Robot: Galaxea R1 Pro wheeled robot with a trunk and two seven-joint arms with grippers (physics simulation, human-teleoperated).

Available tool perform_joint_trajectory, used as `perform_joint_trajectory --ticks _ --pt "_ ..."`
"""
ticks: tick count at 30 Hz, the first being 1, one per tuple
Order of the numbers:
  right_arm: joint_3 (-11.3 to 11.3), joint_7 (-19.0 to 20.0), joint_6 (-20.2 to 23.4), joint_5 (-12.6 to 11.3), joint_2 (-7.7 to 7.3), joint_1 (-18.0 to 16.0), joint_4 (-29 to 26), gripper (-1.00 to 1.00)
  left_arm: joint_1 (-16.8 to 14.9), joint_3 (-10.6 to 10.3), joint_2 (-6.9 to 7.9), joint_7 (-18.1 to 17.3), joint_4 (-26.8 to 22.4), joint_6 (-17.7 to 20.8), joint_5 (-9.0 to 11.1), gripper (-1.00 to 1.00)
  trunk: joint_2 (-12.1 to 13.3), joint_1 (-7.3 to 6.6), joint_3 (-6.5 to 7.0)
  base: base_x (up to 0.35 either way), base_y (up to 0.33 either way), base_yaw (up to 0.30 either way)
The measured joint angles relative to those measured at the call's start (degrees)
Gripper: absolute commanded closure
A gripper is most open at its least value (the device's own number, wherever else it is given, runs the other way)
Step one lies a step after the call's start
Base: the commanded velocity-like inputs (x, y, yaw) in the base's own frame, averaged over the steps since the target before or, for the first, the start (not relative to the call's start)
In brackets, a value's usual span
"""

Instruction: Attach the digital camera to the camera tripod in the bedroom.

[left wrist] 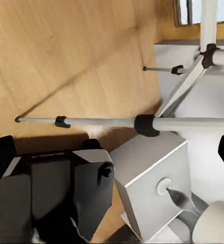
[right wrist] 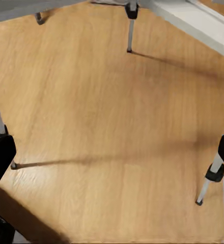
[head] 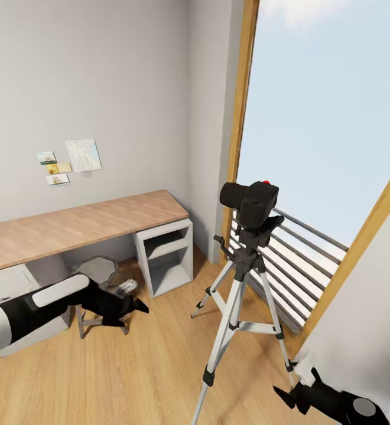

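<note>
Black digital camera (head: pixel 251 203) with red button, silver-legged camera tripod (head: pixel 236 307) with black joints, light wood plank floor (head: pixel 136 366), wood-topped grey surface (head: pixel 71 227), pale grey walls (head: pixel 100 88)

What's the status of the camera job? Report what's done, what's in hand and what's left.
Done, by the look of it: the digital camera sits on the head of the camera tripod, which stands on the wood floor by the window. In hand: nothing; the left gripper and right gripper hang low, both open and apart from the tripod. Left: probably nothing, though whether the mount is locked cannot be seen.
</note>
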Motion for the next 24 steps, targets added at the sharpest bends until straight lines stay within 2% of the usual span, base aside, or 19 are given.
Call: perform_joint_trajectory --ticks 1,2,3,5,9,11,12,13,15,16,17,18,24 --pt "0.0 -0.03 0.0 -0.03 0.0 -0.01 0.05 -1.0 -0.16 0.02 -0.01 0.0 0.0 -0.09 0.09 -1.0 -0.02 -0.01 0.02 0.0 0.0 0.0" --pt "0.01 -0.94 0.09 0.0 0.05 0.0 1.52 -1.0 1.93 0.01 -0.13 -0.05 0.05 -1.15 -0.94 -1.0 -0.02 -0.01 0.0 0.0 0.0 0.0" --pt "0.04 -1.88 0.17 0.0 0.1 0.0 3.08 -1.0 4.2 0.01 -0.27 -0.09 0.11 -2.32 -1.78 -1.0 -0.01 -0.01 0.0 0.0 0.0 0.0" --pt "0.09 -4.56 0.33 0.04 0.16 0.0 8.05 -1.0 11.08 -0.03 -0.97 -0.19 0.61 -6.34 -3.46 -1.0 -0.01 0.0 0.0 0.0 0.0 0.0" --pt "0.28 -8.24 0.24 0.01 0.12 0.0 17.01 -1.0 19.71 -0.22 -2.56 -0.15 2.82 -11.97 -4.43 -1.0 -0.02 -0.01 0.0 0.0 0.0 0.0" --pt "0.55 -10.61 0.02 -0.04 0.12 0.0 22.26 -1.0 23.85 -0.28 -3.87 -0.11 4.67 -14.23 -4.66 -1.0 -0.02 -0.01 -0.01 0.0 0.0 0.0" --pt "0.91 -14.79 -0.34 -0.15 0.02 0.01 28.64 -1.0 27.16 -0.33 -6.29 -0.06 8.12 -16.5 -4.84 -1.0 -0.01 0.0 0.02 0.0 0.0 0.0" --pt "0.95 -14.93 -0.36 -0.18 0.01 0.0 30.07 -1.0 30.04 -0.38 -6.38 -0.05 8.24 -16.52 -4.85 -1.0 -0.03 -0.01 0.0 0.0 0.0 0.0" --pt "0.8 -18.06 -0.41 -0.28 0.06 0.0 34.95 -1.0 32.59 -0.41 -8.25 -0.01 11.05 -17.4 -4.9 -1.0 -0.02 -0.01 0.0 0.0 0.0 0.0" --pt "0.64 -22.47 -0.66 -0.5 0.16 0.02 41.11 -1.0 35.75 -0.42 -11.54 0.03 16.44 -18.41 -4.88 -1.0 -0.02 0.0 0.0 0.0 0.0 0.0" --pt "0.63 -23.77 -0.76 -0.52 0.19 0.04 43.59 -1.0 38.29 -0.46 -12.92 0.03 18.8 -18.78 -4.87 -1.0 -0.03 -0.01 -0.01 0.0 0.0 0.0" --pt "0.6 -23.81 -0.76 -0.57 0.19 0.02 43.66 -1.0 37.76 -0.43 -12.98 0.02 18.88 -18.82 -4.89 -1.0 -0.03 0.0 0.01 0.0 0.0 0.0" --pt "0.64 -27.27 -1.14 -0.63 0.2 0.14 50.53 -1.0 42.72 -0.52 -21.07 -0.12 34.61 -21.24 -4.59 -1.0 -0.03 0.0 0.01 0.0 0.0 -0.004"
